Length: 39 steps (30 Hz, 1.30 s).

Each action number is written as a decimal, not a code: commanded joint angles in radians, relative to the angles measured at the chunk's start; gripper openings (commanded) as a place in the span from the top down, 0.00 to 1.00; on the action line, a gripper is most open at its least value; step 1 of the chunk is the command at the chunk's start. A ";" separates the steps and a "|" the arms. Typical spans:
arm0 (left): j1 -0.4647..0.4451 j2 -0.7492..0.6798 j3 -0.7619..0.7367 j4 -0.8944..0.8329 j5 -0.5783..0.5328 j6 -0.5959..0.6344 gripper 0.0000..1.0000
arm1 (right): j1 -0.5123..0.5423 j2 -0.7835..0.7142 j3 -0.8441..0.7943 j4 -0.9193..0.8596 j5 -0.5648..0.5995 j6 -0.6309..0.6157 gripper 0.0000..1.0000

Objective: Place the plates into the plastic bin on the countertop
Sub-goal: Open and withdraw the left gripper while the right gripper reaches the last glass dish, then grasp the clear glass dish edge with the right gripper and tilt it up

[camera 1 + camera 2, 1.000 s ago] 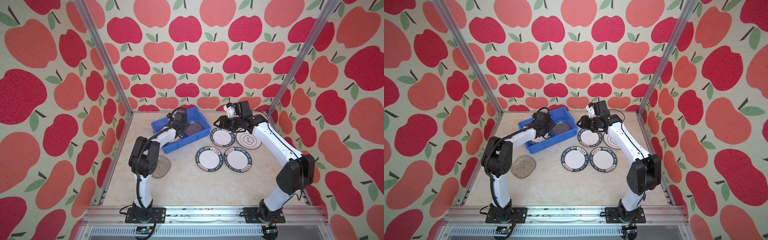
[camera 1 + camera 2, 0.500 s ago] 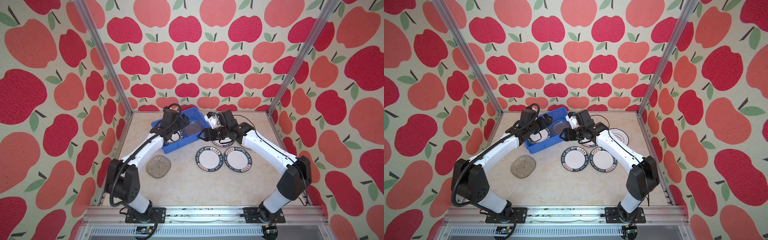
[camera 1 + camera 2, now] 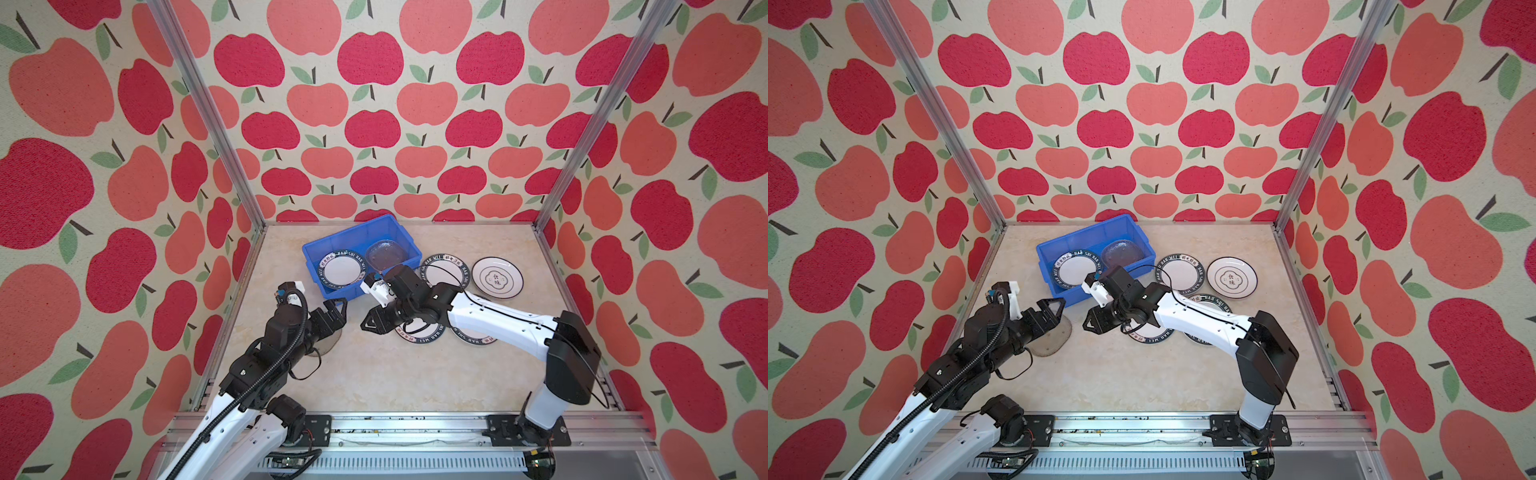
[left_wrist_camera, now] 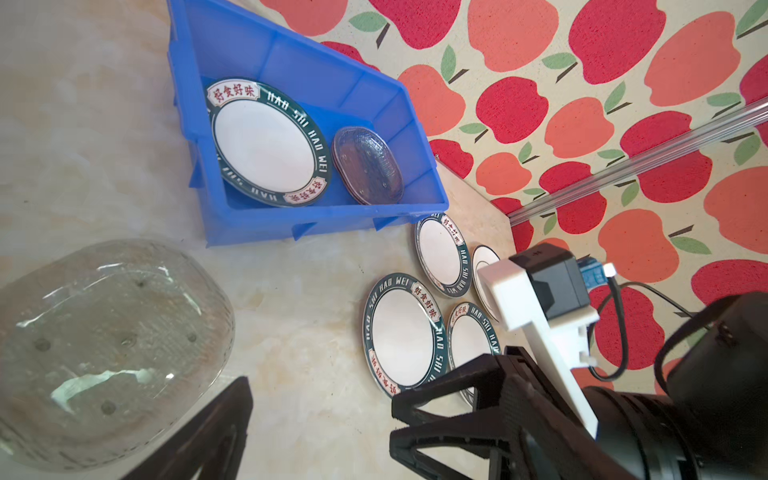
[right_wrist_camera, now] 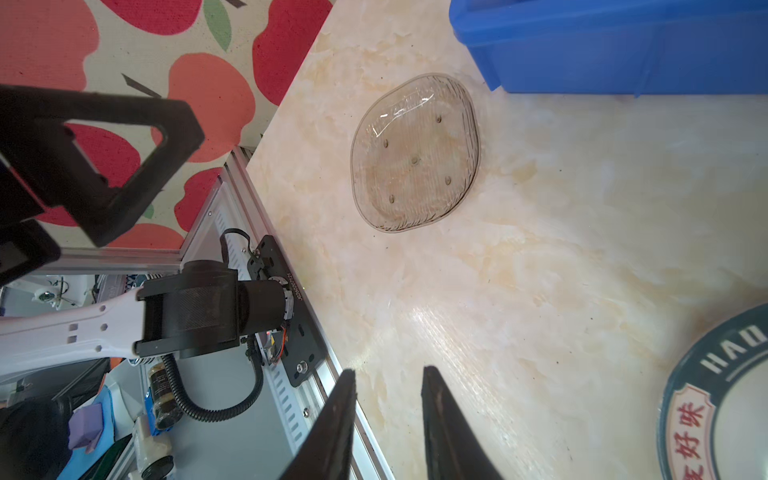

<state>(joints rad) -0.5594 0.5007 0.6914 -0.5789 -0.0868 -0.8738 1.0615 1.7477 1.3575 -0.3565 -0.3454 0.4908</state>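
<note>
hovering empty, the left gripper (image 3: 334, 313) gapes wide above a glass plate (image 5: 415, 153); the right gripper (image 5: 388, 370) stands narrowly parted, empty.

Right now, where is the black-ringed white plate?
In both top views the black-ringed plate lies on the countertop, right of the blue bin, beside a green-rimmed plate.

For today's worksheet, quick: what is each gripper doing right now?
Left gripper: open, holding nothing.
Right gripper: partly open, holding nothing.
</note>
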 commanded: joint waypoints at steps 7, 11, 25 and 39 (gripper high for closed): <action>-0.049 -0.262 -0.129 -0.194 -0.095 -0.089 0.05 | 0.034 0.228 0.053 0.149 0.044 0.074 0.52; -0.049 -0.296 -0.154 -0.205 -0.125 -0.082 0.06 | 0.030 0.306 0.068 0.221 0.021 0.116 0.56; -0.050 -0.351 -0.173 -0.231 -0.139 -0.081 0.06 | 0.004 0.479 0.174 0.343 -0.009 0.228 0.56; -0.050 -0.389 -0.163 -0.289 -0.165 -0.078 0.06 | 0.002 0.566 0.263 0.326 0.012 0.256 0.67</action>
<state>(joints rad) -0.6044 0.1242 0.5148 -0.8352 -0.2302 -0.9527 1.0649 2.2803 1.5887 -0.0231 -0.3416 0.7322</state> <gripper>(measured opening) 0.936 0.335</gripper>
